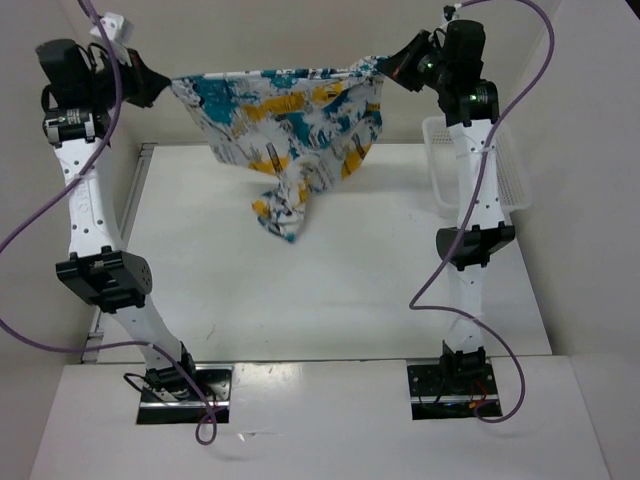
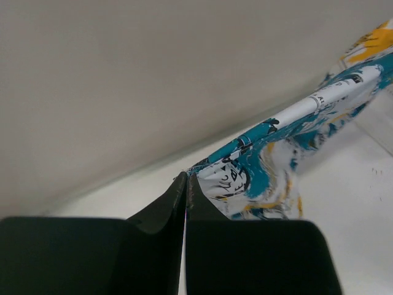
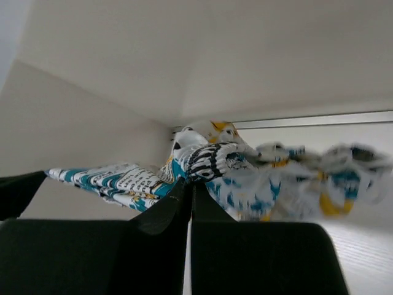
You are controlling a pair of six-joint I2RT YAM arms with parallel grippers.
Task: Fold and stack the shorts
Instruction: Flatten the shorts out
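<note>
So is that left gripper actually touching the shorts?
Touching. The left wrist view shows the left gripper shut, with a corner of the shorts pinched at its tips. The top view shows the fabric hanging stretched from it.

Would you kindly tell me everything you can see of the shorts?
The shorts are soft white fabric printed with teal, yellow-orange and black newsprint-like patches. They hang spread above the table, top edge stretched between the left gripper and right gripper, jaws shut on opposite ends. The rest droops to a crumpled point.
</note>
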